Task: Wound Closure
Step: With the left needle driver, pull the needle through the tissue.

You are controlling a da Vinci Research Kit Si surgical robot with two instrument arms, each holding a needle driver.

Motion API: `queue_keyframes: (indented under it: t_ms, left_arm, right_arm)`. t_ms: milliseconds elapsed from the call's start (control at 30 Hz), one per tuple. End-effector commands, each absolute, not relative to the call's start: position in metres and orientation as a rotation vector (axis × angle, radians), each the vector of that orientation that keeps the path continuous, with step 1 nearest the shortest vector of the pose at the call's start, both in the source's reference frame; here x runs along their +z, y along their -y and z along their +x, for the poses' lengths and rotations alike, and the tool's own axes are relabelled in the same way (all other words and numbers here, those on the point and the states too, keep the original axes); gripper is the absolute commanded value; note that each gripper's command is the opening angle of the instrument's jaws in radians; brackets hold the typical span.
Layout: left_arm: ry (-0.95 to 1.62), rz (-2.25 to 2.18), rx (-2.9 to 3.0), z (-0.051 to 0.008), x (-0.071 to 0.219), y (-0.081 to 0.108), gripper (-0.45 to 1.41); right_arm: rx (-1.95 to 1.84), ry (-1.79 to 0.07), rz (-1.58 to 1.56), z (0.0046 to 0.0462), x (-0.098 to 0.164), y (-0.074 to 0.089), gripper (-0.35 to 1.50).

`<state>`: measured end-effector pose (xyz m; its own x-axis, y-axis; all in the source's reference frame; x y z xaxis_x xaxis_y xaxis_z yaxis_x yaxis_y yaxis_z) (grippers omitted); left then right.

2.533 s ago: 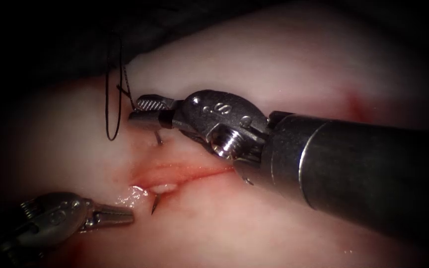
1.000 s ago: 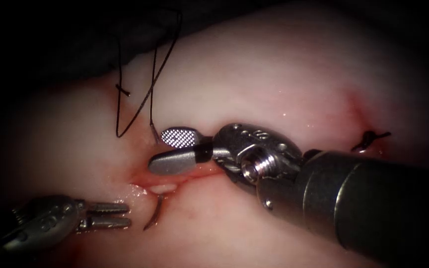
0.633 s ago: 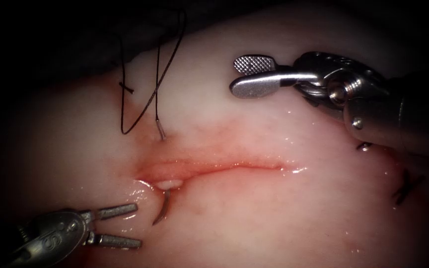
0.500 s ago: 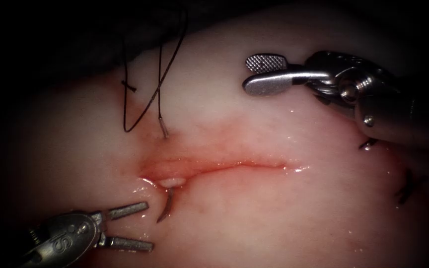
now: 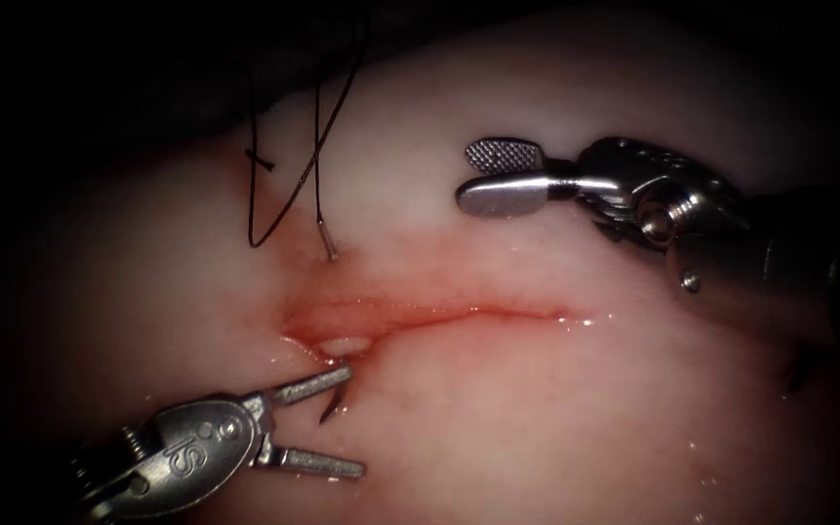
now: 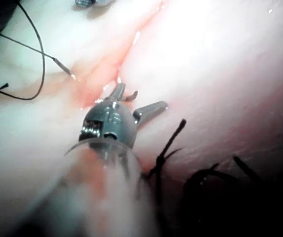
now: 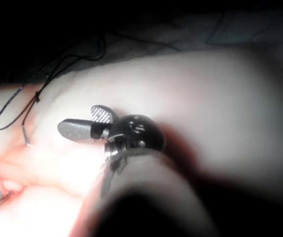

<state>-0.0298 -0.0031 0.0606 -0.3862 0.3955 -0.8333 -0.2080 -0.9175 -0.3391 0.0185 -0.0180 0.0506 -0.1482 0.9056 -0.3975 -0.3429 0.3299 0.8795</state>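
The left gripper [image 5: 328, 428], wide open and empty, straddles the needle [image 5: 331, 405] tip poking from the tissue [image 5: 537, 418] below the cut [image 5: 420, 319]. It should pinch squarely behind the point. The right gripper [image 5: 500, 173] hangs open, empty.

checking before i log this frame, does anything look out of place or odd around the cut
Nothing stands out. The needle sits through the tissue across the cut, held by neither tool. The left gripper is open at its tip; the right gripper is open, empty. Thread trails from its swaged end.
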Motion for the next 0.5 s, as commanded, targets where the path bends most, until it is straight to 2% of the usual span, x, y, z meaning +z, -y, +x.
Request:
queue_keyframes:
  t_ms: [33,133,233,267,300,333,367,500]
  left_arm:
    - [0.247,-1.481,2.339,-0.0303,0.0610,0.0023,0.32]
    - [0.236,-1.497,2.326,-0.0304,0.0617,0.0017,0.29]
    - [0.223,-1.500,2.317,-0.0309,0.0621,0.0011,0.12]
    - [0.226,-1.503,2.316,-0.0310,0.0621,0.0010,0.04]
    - [0.234,-1.510,2.313,-0.0310,0.0621,0.0007,-0.16]
    - [0.234,-1.510,2.313,-0.0310,0.0621,0.0007,-0.16]
    - [0.245,-1.519,2.309,-0.0309,0.0620,0.0004,-0.45]
    - [0.321,-1.526,2.251,-0.0305,0.0617,-0.0002,-0.45]
  right_arm:
    - [1.203,-1.283,0.593,0.0197,0.0507,0.0172,0.34]
    - [1.199,-1.284,0.589,0.0198,0.0509,0.0175,0.29]
    - [1.201,-1.285,0.589,0.0199,0.0511,0.0179,0.24]
    - [1.205,-1.284,0.593,0.0199,0.0512,0.0179,0.22]
    - [1.204,-1.284,0.592,0.0198,0.0512,0.0180,0.19]
    - [1.204,-1.284,0.592,0.0198,0.0512,0.0180,0.19]
    - [1.208,-1.282,0.587,0.0198,0.0513,0.0181,0.16]
    - [1.207,-1.282,0.587,0.0198,0.0513,0.0182,0.10]
